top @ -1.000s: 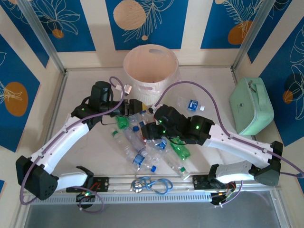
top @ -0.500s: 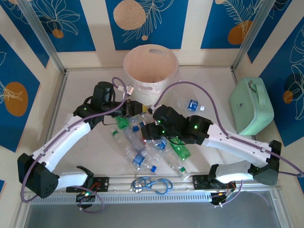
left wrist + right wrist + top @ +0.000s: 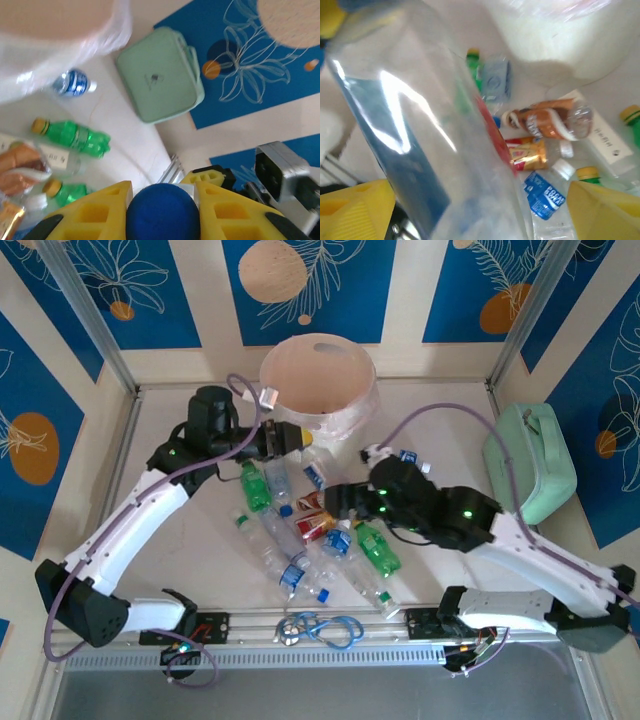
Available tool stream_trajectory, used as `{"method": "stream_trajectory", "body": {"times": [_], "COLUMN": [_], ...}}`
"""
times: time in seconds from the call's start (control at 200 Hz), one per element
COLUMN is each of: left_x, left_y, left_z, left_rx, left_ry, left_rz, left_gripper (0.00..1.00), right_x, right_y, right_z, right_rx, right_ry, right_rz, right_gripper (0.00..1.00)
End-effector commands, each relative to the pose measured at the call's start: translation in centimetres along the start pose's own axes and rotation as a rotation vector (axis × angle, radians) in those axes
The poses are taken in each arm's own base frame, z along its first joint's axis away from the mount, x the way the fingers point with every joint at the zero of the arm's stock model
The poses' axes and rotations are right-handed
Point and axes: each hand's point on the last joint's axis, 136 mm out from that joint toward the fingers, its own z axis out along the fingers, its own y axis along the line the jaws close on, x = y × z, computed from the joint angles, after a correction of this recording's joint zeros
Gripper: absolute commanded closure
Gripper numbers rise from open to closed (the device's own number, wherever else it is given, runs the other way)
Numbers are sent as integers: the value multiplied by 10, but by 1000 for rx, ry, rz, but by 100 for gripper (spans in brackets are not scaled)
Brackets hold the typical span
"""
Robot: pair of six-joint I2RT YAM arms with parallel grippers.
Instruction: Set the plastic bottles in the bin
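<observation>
One blue-capped bottle [image 3: 162, 222] in left pincer [image 3: 162, 192]

We see cream walls [image 3: 200, 300] with blue floral panels [image 3: 100, 290] beyond the pale tabletop's [image 3: 205, 550] far edge, metal posts [image 3: 85, 315] cornering it.

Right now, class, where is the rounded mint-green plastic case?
In the top view, the mint-green case sits at the table's right edge, right of the round white perforated bin and the scattered plastic bottles.

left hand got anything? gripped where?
Yes: a bottle, pinched by its blue cap between the left hand's fingers.
</observation>
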Motion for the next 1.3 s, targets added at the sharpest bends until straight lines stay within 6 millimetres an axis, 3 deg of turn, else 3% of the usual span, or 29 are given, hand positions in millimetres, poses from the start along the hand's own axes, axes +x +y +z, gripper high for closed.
{"method": "stream_trajectory", "body": {"times": [0.0, 0.145, 0.265, 0.515, 0.72, 0.845, 0.965, 1.11, 1.296], "left_x": [-48, -104, -141, -179, -210, -219, -217, -203, -183], "left_y": [-16, -12, 7, 57, 69, 74, 97, 130, 146], "left_z": [-11, -21, -20, 4, 9, 17, 23, 28, 36], "left_rx": [0, -63, -112, -206, -197, -169, -231, -380, -484], "left_ry": [-132, -268, -352, -398, -468, -477, -469, -424, -351], "left_rz": [26, 49, 27, -30, -60, -98, -118, -120, -63], "left_gripper": [78, 78, 80, 84, 85, 87, 87, 87, 84], "right_x": [1, 12, 23, 44, 50, 52, 55, 64, 77], "right_y": [-51, -89, -102, -114, -112, -111, -113, -117, -120], "right_z": [-16, -26, -27, -20, -15, -14, -13, -8, -5], "right_rx": [134, 192, 211, 259, 244, 242, 252, 282, 302], "right_ry": [-47, -44, -12, 67, 102, 115, 128, 174, 223], "right_rz": [121, 261, 324, 374, 387, 387, 389, 387, 387], "right_gripper": [11, 11, 11, 10, 10, 10, 10, 10, 10]}}
